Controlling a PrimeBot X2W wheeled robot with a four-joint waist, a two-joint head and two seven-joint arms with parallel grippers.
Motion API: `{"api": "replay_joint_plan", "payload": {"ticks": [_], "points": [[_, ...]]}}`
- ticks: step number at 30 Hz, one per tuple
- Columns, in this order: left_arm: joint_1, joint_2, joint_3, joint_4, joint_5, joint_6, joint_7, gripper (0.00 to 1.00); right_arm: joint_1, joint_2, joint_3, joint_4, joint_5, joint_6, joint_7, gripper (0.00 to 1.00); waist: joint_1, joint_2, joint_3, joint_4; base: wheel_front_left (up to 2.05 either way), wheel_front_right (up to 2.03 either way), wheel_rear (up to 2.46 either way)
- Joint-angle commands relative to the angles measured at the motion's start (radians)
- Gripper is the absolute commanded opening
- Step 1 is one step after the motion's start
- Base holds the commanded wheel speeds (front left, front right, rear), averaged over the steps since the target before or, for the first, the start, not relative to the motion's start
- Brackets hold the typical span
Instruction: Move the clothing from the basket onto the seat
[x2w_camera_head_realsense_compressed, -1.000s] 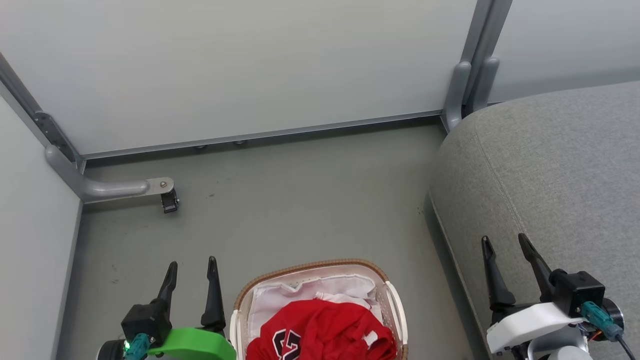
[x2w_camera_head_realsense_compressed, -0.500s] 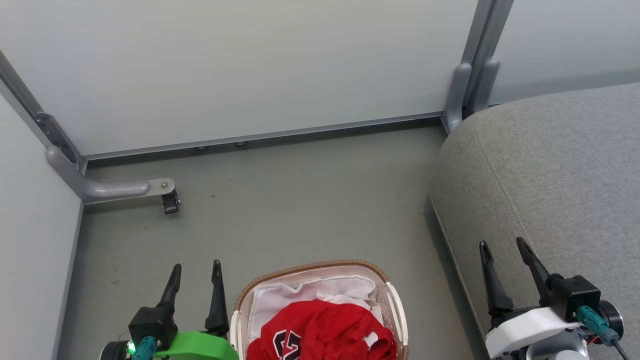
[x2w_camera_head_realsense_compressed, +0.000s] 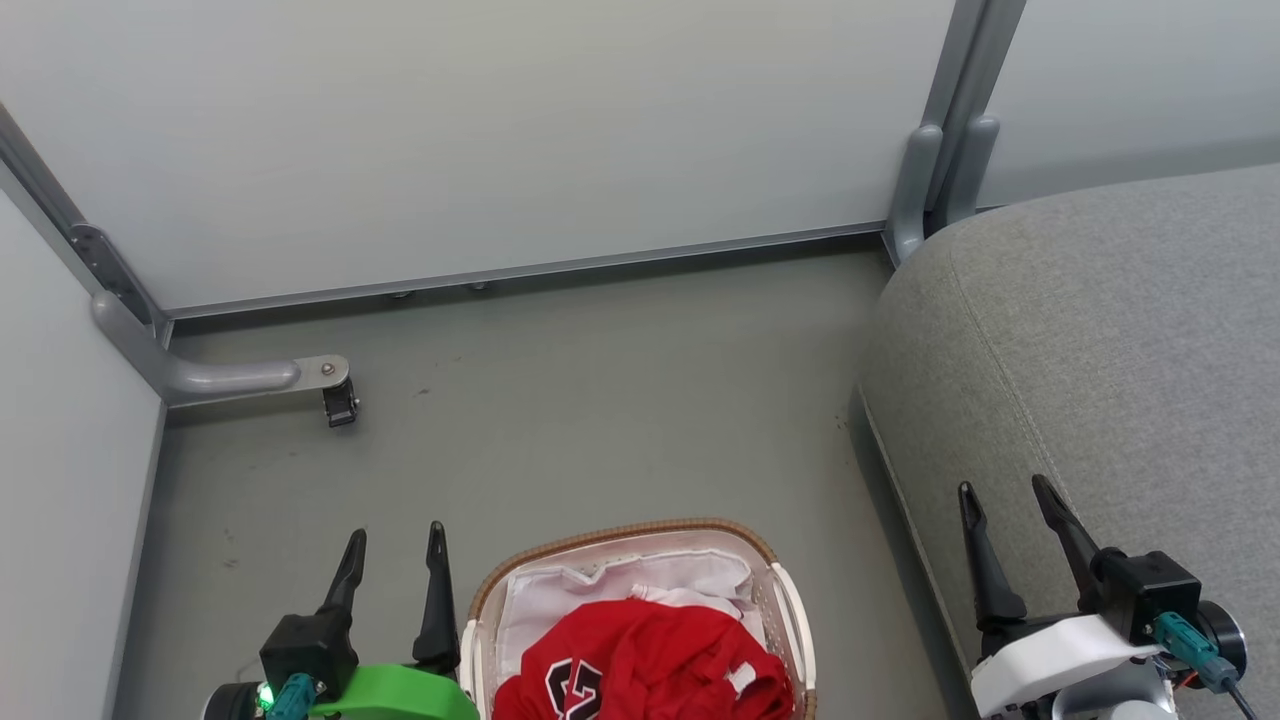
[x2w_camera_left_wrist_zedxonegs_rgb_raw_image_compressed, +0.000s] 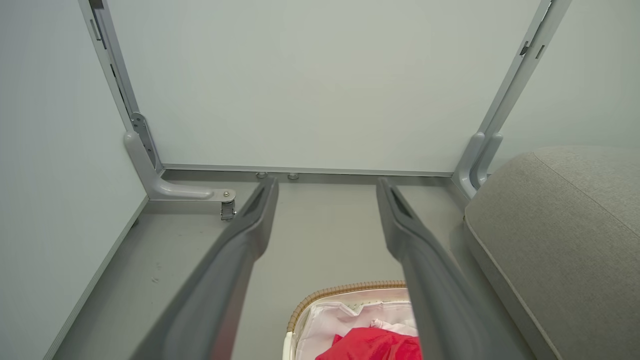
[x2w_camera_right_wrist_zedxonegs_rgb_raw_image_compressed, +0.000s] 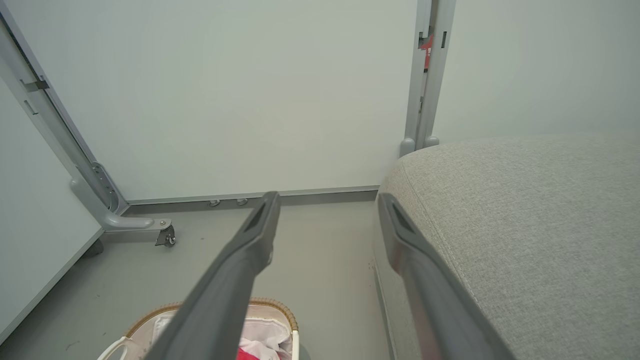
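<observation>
The red clothing (x2w_camera_head_realsense_compressed: 640, 660) with a black-and-white number lies bunched in the white basket (x2w_camera_head_realsense_compressed: 790, 610), which has a brown rim and a white liner and stands on the floor at the bottom centre. The left wrist view shows the basket (x2w_camera_left_wrist_zedxonegs_rgb_raw_image_compressed: 340, 290) and clothing (x2w_camera_left_wrist_zedxonegs_rgb_raw_image_compressed: 372, 345) low between the fingers. The grey seat (x2w_camera_head_realsense_compressed: 1100, 340) fills the right side and shows as the seat (x2w_camera_right_wrist_zedxonegs_rgb_raw_image_compressed: 525, 215) in the right wrist view. My left gripper (x2w_camera_head_realsense_compressed: 396, 540) is open just left of the basket, holding nothing. My right gripper (x2w_camera_head_realsense_compressed: 1003, 488) is open over the seat's left edge, holding nothing.
White partition panels close off the back and left. A grey metal foot with a caster (x2w_camera_head_realsense_compressed: 338, 405) juts onto the floor at the left. A grey post (x2w_camera_head_realsense_compressed: 935, 180) stands at the seat's back corner. Bare grey floor (x2w_camera_head_realsense_compressed: 600, 400) lies beyond the basket.
Both grippers have sunk slightly lower in the head view and the left one has edged right. Basket, clothing and seat have stayed put.
</observation>
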Motion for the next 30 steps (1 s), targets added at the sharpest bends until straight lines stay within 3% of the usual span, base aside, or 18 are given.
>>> {"api": "replay_joint_plan", "payload": {"ticks": [1, 7, 14, 23, 30], "points": [[0.011, 0.006, -0.001, 0.002, -0.006, 0.000, -0.004, 1.00, 0.010, -0.006, -0.002, -0.002, 0.002, 0.000, -0.005, 1.00, 0.0000, 0.0000, 0.002, 0.000, 0.00, 0.00, 0.00], [-0.020, 0.006, -0.028, 0.012, -0.006, -0.009, -0.004, 1.00, -0.010, -0.006, -0.007, -0.017, -0.009, 0.000, -0.005, 1.00, 0.0000, 0.0000, 0.037, -0.001, 0.00, 0.00, 0.00], [-0.164, 0.006, -0.103, 0.121, -0.002, -0.024, -0.003, 1.00, -0.081, -0.006, -0.051, -0.051, -0.023, 0.000, -0.005, 1.00, 0.0000, 0.0000, 0.164, -0.021, 0.00, 0.00, 0.00], [-0.468, 0.006, -0.308, 0.447, 0.001, -0.050, -0.003, 1.00, -0.239, -0.004, -0.083, -0.105, -0.015, 0.000, -0.005, 1.00, 0.0000, 0.0000, 0.415, -0.107, 0.00, 0.00, 0.00], [-0.668, 0.007, -0.462, 0.695, 0.036, -0.083, 0.021, 1.00, -0.357, -0.004, -0.034, -0.146, 0.023, 0.000, -0.005, 1.00, 0.0000, 0.0000, 0.609, -0.198, 0.00, 0.00, 0.00]]}}
